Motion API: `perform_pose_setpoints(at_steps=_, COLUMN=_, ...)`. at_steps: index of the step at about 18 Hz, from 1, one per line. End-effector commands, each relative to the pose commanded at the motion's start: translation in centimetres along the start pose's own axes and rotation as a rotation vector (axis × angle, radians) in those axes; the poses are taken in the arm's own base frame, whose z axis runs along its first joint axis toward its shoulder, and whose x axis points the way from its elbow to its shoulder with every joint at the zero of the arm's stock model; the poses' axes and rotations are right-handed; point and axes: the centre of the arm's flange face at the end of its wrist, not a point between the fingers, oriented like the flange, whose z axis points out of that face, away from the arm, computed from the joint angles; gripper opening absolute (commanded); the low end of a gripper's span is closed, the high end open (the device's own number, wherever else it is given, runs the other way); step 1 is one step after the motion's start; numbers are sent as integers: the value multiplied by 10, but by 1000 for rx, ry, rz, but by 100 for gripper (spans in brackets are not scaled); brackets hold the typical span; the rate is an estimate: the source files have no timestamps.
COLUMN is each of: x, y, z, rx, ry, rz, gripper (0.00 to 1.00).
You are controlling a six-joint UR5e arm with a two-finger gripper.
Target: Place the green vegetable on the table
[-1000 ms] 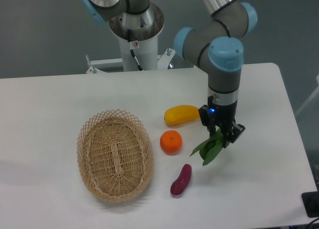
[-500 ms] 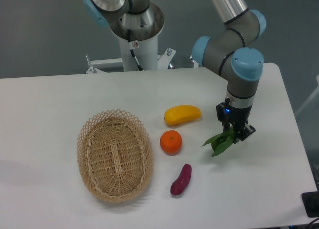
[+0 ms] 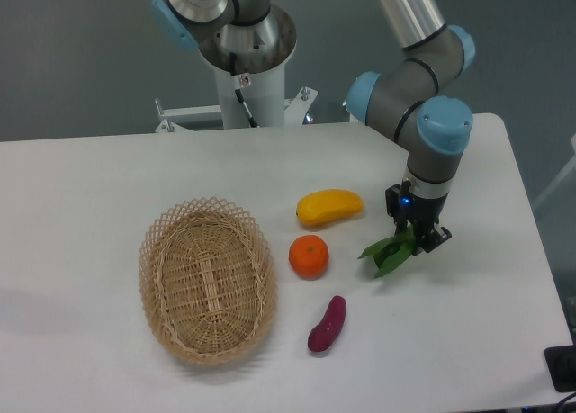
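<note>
A small green vegetable [image 3: 389, 254] with dark leaves fanning to the left hangs low over the right part of the white table [image 3: 90, 188], pinched by its stalk end in the gripper [image 3: 416, 236]. The grey and blue arm reaches straight down from above. A grey wall lies behind.

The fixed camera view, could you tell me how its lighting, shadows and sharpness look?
Fixed camera: soft, even light with only faint shadows on the large white tabletop; the oval wicker basket and round orange fruit look sharp; the two-finger gripper and dark green leafy vegetable show no obvious motion blur.
</note>
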Motion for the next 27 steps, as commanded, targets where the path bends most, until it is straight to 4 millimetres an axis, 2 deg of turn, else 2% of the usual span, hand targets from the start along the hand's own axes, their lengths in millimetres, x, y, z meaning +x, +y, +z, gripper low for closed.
perform_pose_setpoints(at_steps=3, x=0, y=-4, z=-1, rx=1, ry=-1, rz=3, gripper=100)
perform_pose_setpoints(at_steps=6, x=-4, y=-6, z=-22, rx=-6, ry=-38, rz=6, gripper=100)
perform_pose_setpoints(at_steps=10, x=-7, y=-7, z=-38, rx=-6, ry=-69, rz=10, gripper=100)
perform_pose_setpoints(at_steps=20, x=-41, y=-13, z=-127, rx=-30, ry=-215, rz=-30, gripper=100)
perform_pose_setpoints(at_steps=23, x=-45, y=-3, z=-162, rx=-35, ry=-206, rz=-43, gripper=100)
perform_pose_setpoints(at_steps=27, x=-52, y=20, z=-183, rx=-34, ry=-123, rz=-16, gripper=100)
